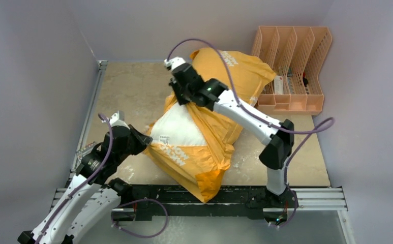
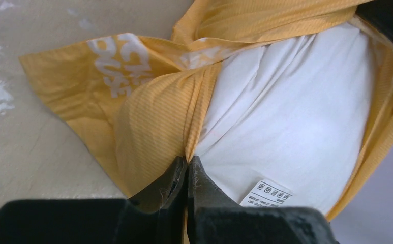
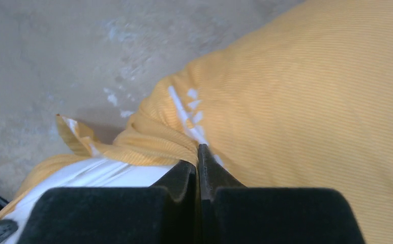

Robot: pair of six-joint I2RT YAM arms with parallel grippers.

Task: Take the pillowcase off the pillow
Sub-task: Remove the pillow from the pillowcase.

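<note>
- Pillowcase [image 1: 235, 71]: the main risk was the cover bunching tight round the pillow's middle, so that pulling would drag the whole bundle across the table [image 1: 128, 86] instead of sliding the cover off. It might also have snagged the peach organiser [image 1: 293, 66] just beside its far end. It looked orange-yellow with fine ribs and white lettering. It lay mid-table, crumpled, with its mouth peeled back at the near-left.
- Pillow [image 1: 176, 127]: being soft and plump, it would probably bulge and wedge in the narrowed opening if both arms pulled the same way. It was plain white and lightly wrinkled. One end was bare at the near-left and the rest was inside the cover.
- Right gripper [image 3: 198, 152]: the fingers were pressed together on a gathered fold of the cover at the mouth edge. The bite looked thin, so the fabric could slip out under load.
- Left gripper [image 2: 188, 160]: it was clamped on the cover's hem beside the bare pillow. It may have pinched pillow skin too, which would drag the pillow along.
- Care label [image 2: 268, 194]: small and white, on the pillow near the left fingers. It could catch.
</note>
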